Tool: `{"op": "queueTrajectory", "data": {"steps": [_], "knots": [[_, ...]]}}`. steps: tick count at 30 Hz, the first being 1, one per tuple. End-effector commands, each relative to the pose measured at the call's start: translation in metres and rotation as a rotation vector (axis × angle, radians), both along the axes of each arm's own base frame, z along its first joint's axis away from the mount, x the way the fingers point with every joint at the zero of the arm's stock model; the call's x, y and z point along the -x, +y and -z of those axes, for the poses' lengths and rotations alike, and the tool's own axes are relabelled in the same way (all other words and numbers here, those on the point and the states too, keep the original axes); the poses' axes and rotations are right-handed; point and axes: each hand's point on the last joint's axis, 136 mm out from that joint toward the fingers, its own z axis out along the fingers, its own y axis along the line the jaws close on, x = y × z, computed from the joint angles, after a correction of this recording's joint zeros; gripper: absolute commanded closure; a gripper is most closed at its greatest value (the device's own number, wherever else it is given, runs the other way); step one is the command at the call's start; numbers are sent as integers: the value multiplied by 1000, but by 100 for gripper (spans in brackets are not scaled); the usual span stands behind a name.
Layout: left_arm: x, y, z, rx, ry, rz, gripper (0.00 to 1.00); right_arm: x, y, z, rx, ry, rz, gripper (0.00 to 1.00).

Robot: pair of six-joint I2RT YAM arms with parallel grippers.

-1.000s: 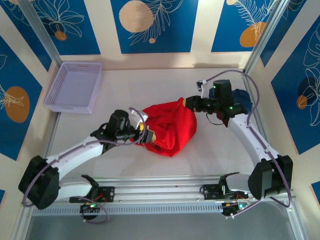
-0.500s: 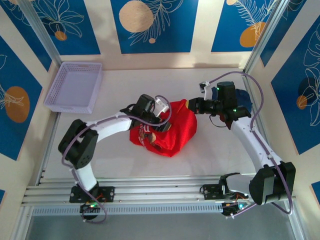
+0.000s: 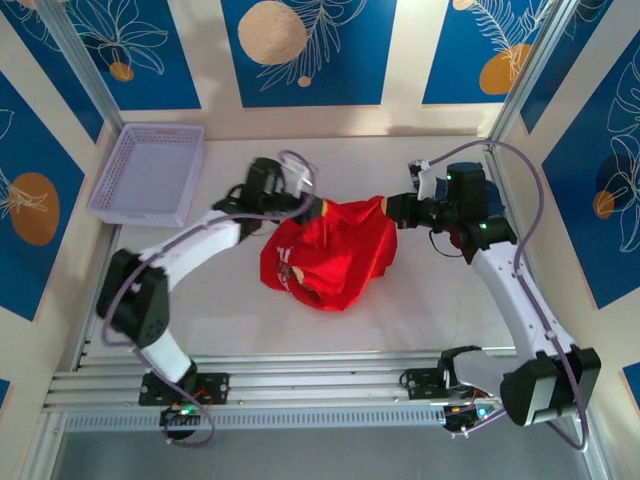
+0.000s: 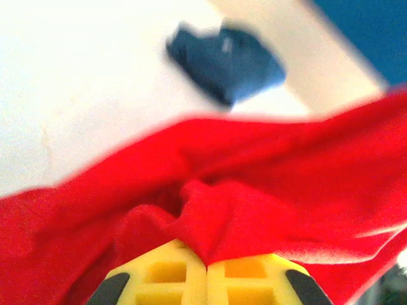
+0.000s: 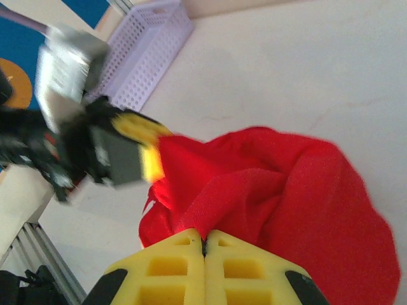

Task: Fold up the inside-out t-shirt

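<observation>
Red t-shirt (image 3: 330, 255) bunched at centre of table (image 3: 430, 300), far edge stretched left to right between arms. Left gripper (image 3: 312, 210) clamped on left end, right gripper (image 3: 392, 208) clamped on right end. Bulk of cloth lies nearer the arm bases than both grippers.

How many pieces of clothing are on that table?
2. The red t-shirt sits bunched mid-table, pinched by the left hand and the right hand. A dark blue garment lies on the table beyond it. Others could hide under the red cloth.
</observation>
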Motion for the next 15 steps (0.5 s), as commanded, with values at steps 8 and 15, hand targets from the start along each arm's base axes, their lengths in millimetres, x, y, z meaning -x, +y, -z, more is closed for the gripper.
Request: {"op": "queueTrajectory", "data": {"steps": [8,15], "knots": [[47,57,-150,373,58,67,100,1,-5,-93,-63,-204,44,100],[73,61,-140,322,3,117,100,-21,-18,-33,51,-31,161,100]]}}
